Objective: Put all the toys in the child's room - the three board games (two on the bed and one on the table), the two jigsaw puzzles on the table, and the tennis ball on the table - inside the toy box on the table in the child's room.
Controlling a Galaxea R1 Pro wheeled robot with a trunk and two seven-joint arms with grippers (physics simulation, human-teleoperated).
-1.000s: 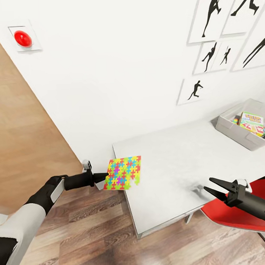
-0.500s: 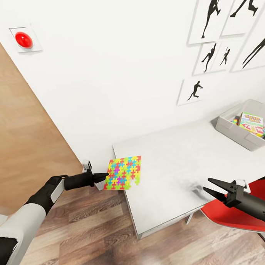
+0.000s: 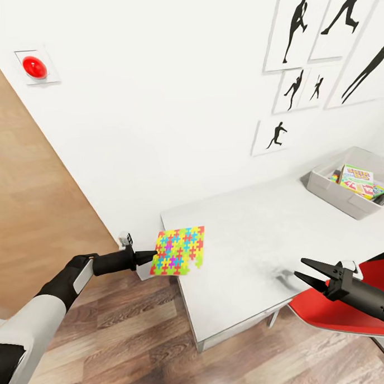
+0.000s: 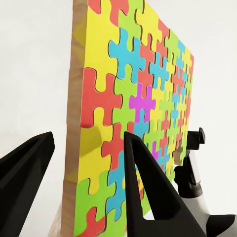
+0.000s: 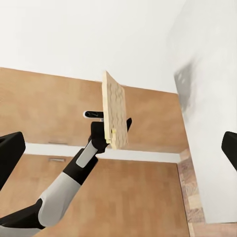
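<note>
The left hand [image 3: 145, 257] pinches one jigsaw puzzle [image 3: 179, 250] by its edge and holds it flat just above the near corner of the surface [image 3: 255, 239], while the right hand [image 3: 305, 273] hangs open and holds nothing. The toy box [image 3: 348, 180], with printed game boxes already in it, stands well apart at the far end. To do this well, keep the thin square level, carry it over the box's rim, lower it inside, and only then release.

- Child's room indicated: black sports silhouette pictures [image 3: 296, 22] hung on white wall
- Toy box [image 3: 349, 199] of board games [image 3: 356, 180] seen on grey table [image 3: 256, 250]
- Wood-plank floor [image 3: 126, 340], red chair [image 3: 342, 314] shown
</note>
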